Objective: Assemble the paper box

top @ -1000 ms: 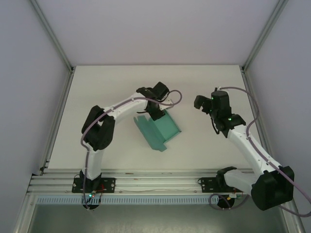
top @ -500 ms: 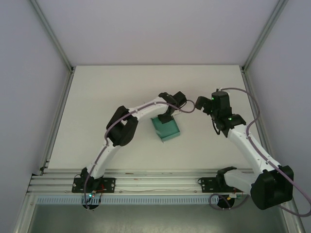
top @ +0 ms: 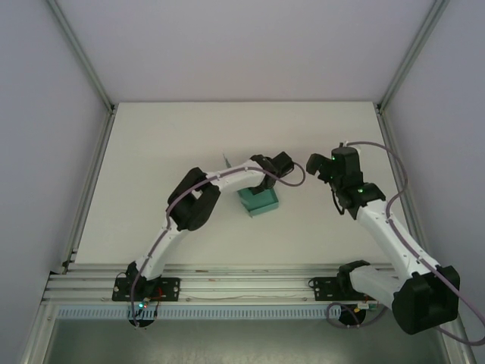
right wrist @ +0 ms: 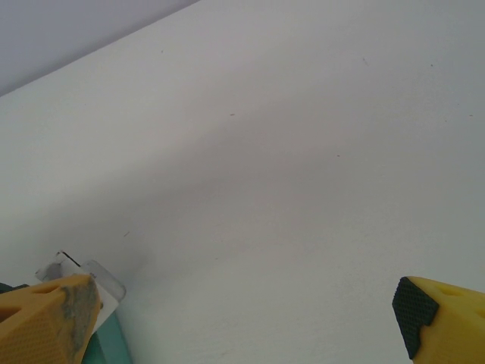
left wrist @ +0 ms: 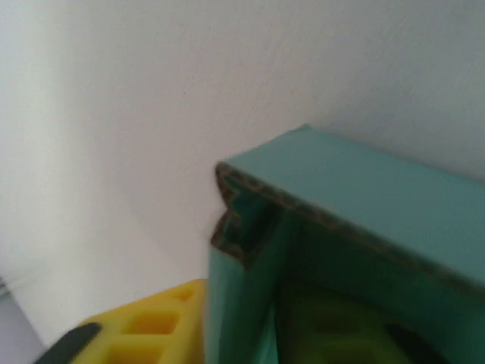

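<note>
One paper box [top: 258,202] on table [top: 151,152]; right fingers [right wrist: 47,318] spread.

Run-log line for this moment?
teal-green card box: partly assembled, on white table | left gripper: at box, grip unclear | right gripper: open, empty

The teal-green paper box [top: 258,202] sits partly assembled on the table [top: 167,144].

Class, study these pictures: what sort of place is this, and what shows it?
Likely a robotics lab cell: white left arm and right arm bolted to an aluminium rail, a plain white table, a teal-green card box.
</note>
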`<move>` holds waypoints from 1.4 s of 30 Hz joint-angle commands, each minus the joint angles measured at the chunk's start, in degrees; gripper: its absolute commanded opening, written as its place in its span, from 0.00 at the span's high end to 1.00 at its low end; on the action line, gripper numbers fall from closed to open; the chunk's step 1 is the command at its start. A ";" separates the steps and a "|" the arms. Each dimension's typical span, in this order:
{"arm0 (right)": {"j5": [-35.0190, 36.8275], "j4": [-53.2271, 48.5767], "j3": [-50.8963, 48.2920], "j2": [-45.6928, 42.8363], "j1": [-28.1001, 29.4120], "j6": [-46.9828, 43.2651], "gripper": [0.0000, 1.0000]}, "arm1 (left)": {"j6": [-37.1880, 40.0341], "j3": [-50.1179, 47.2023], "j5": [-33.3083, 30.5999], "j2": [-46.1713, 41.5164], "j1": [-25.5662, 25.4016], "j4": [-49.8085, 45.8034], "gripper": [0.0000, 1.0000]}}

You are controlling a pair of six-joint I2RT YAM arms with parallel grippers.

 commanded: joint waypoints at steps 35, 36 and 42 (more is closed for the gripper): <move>-24.70 -14.30 23.48 31.39 10.30 -49.30 0.04 | -32.26 -31.53 32.65 -45.78 28.30 27.06 0.00; -23.30 -16.77 26.52 35.03 11.78 -53.18 0.04 | -33.69 -33.84 32.50 -46.75 29.48 26.82 0.00; -24.02 -22.25 40.06 51.82 15.36 -64.54 0.09 | -37.13 -45.19 33.21 -53.04 35.03 26.67 0.00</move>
